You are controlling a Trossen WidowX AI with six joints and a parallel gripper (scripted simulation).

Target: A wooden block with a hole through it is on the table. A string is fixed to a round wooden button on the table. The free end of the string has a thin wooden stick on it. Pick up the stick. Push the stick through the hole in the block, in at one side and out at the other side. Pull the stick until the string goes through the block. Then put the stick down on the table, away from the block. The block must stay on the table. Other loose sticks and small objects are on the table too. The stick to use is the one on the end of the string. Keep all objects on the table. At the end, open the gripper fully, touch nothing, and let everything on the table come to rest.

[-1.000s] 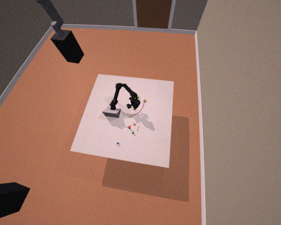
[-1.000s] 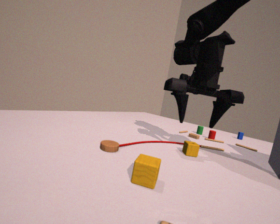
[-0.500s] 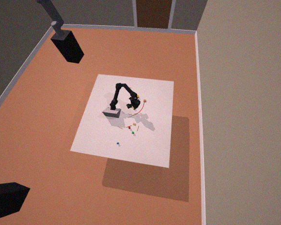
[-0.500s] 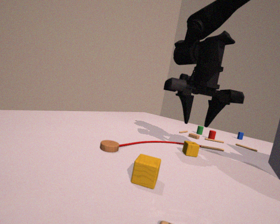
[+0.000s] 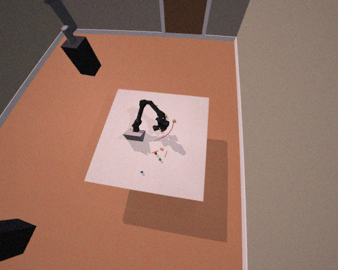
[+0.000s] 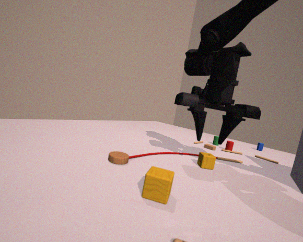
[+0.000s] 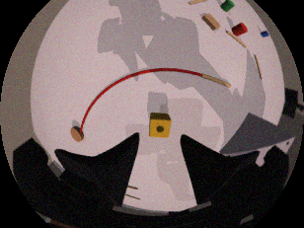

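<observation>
The yellow block with a hole [image 5: 160, 130] [image 6: 206, 161] [image 7: 160, 125] sits on the table, the hole's dark opening in its top face. My gripper [image 6: 209, 142] [image 7: 160, 137] is partly open and empty, pointing down above the block, touching nothing. The round wooden button [image 5: 174, 121] [image 6: 118, 158] [image 7: 77, 134] lies on the table. The red string [image 5: 172, 128] [image 6: 167, 153] [image 7: 163, 69] curves from it past the block, outside the hole. The stick on its end [image 5: 157, 140] [image 6: 230, 160] [image 7: 216, 80] lies flat on the table.
A larger yellow cube [image 5: 165, 116] [image 6: 158, 185] sits near the block. A red cylinder [image 5: 155, 152] [image 6: 229, 145] [image 7: 239, 29], green cylinder [image 5: 159, 159] [image 6: 216, 141] [image 7: 227, 5], blue piece [image 5: 141, 171] [image 6: 260, 146], small wooden block [image 5: 161, 149] [image 6: 210, 147] [image 7: 211, 22] and several loose sticks lie beyond the string.
</observation>
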